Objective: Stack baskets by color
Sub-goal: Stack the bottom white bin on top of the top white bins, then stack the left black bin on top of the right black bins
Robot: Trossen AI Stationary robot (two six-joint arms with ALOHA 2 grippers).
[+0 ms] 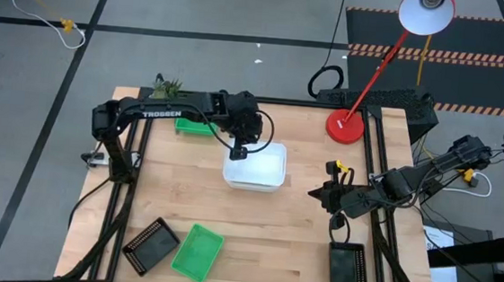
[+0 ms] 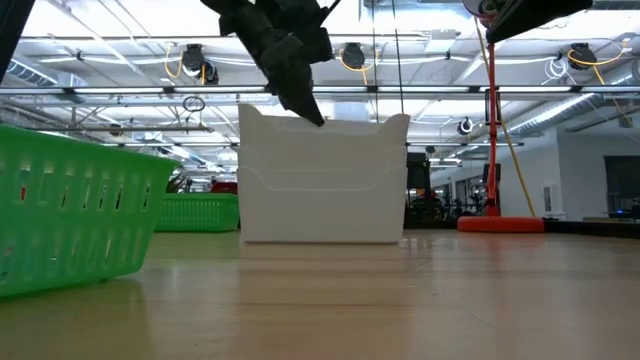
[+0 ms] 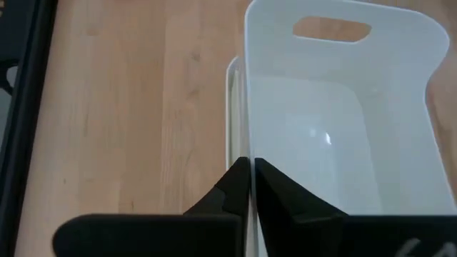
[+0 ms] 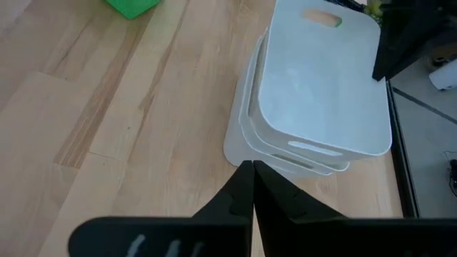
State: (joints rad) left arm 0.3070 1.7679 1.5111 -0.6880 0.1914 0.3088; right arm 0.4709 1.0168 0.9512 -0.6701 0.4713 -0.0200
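Three white baskets (image 1: 259, 169) stand nested in one stack at the table's middle, also seen in the low view (image 2: 322, 180) and the right wrist view (image 4: 321, 93). My left gripper (image 1: 240, 153) is at the stack's far left corner, shut on the top white basket (image 3: 335, 143). A green basket (image 1: 192, 125) lies under the left arm, another green basket (image 1: 196, 251) and a black basket (image 1: 151, 246) lie at the near left, and a second black basket (image 1: 347, 267) lies at the near right. My right gripper (image 1: 317, 193) hangs shut over the table to the right of the stack, holding nothing. My left gripper pinches the top white basket's side wall (image 3: 247, 135) at its rim, near the left corner, with one finger (image 3: 278, 193) inside the basket and one outside. The fingers slant down from the table's left. The basket sits nested in the white basket below it (image 3: 232, 107).
A red lamp base (image 1: 346, 126) stands at the far right with its stem leaning over the table. A small leafy toy (image 1: 166, 86) lies at the far left corner. Bare wood lies between the stack and the near baskets.
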